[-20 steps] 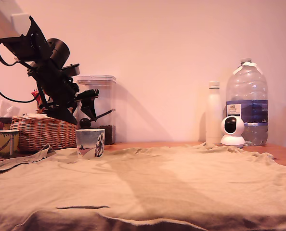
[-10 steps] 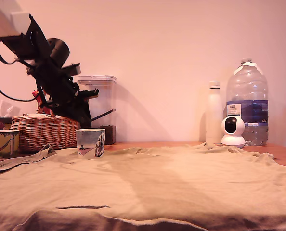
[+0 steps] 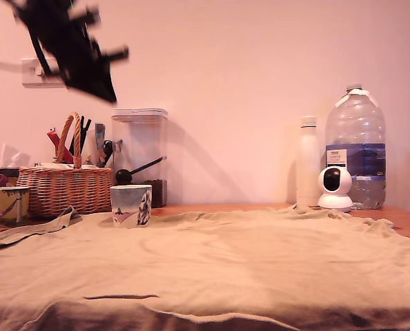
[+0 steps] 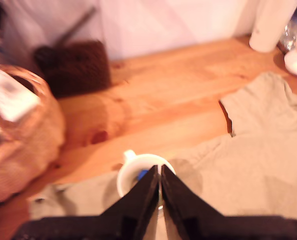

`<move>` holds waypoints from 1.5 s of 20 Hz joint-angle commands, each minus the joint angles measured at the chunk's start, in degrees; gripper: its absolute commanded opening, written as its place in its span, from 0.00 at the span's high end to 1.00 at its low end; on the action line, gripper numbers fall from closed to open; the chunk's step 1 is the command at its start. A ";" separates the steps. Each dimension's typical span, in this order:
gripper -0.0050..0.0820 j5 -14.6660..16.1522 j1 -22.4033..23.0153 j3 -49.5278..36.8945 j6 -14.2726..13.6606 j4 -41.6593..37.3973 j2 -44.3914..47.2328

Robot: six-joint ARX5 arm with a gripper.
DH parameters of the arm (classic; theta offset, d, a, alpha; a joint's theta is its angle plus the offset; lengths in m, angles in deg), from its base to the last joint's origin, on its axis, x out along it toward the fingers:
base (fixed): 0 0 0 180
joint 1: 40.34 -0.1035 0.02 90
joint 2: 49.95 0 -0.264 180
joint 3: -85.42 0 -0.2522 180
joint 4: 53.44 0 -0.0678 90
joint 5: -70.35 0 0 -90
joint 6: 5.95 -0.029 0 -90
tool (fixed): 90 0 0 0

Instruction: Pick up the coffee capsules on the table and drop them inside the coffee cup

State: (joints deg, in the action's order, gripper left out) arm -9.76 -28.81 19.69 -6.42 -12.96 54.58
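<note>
Well below claw point(image 4: 160, 176), coffee cup point(image 4: 131, 175)

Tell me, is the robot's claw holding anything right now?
No, nothing. In the wrist view the gripper has its fingers pressed together with nothing between them, high above the coffee cup. Something blue shows inside the cup.

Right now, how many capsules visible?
1: a blue capsule inside the coffee cup, partly hidden by the shut fingers. A second may be hidden in the cup.
</note>
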 commanded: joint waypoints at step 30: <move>0.97 -9.01 4.37 -55.23 2.01 -38.77 -37.18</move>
State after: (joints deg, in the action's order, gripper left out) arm -18.55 -24.28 -33.97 -4.69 -51.23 18.59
